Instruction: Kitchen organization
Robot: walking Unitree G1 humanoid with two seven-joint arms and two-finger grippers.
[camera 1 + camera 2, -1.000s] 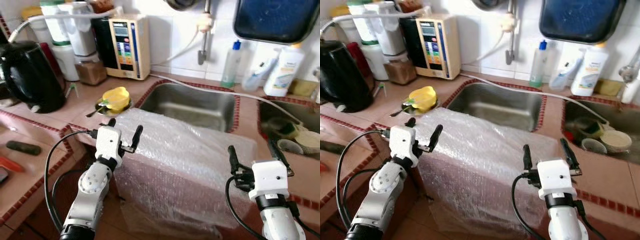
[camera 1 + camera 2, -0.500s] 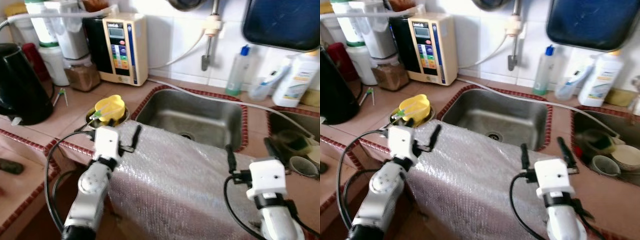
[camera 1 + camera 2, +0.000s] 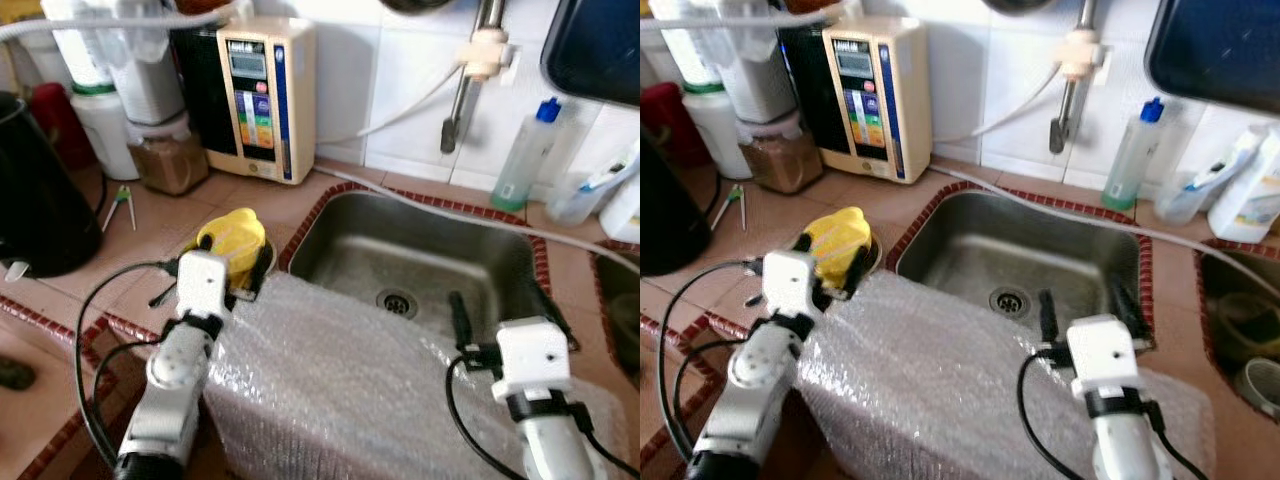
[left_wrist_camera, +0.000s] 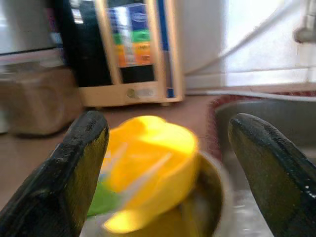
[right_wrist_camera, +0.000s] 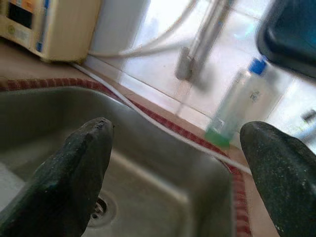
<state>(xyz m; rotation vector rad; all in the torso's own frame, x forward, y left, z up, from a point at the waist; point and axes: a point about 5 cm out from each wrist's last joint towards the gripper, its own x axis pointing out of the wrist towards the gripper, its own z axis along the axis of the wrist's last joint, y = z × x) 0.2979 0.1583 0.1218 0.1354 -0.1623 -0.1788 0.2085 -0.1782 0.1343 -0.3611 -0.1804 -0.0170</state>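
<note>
Both grippers are spread wide and holding nothing. The left gripper (image 3: 247,275) hovers at the yellow plastic cup (image 3: 236,236) in its small metal bowl (image 3: 872,255) on the tiled bench (image 3: 150,215); the right gripper (image 3: 500,312) sits over the near edge of the steel sink (image 3: 420,265), above the bubble wrap sheet (image 3: 350,385).

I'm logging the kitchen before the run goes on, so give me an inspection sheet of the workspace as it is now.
Surface: tiled counter with red edging; steel sink holds no dishes.
Job's things: yellow cup in a metal bowl, beside the sink.
Clutter: bubble wrap draped over the counter's front; black kettle; jar; water unit; clear bottle.
Grippers: left gripper open, facing the cup; right gripper open, over the sink.
Cables: black leads along both arms; white hose behind the sink.
Surroundings: white wall tiles, tap pipe.
</note>
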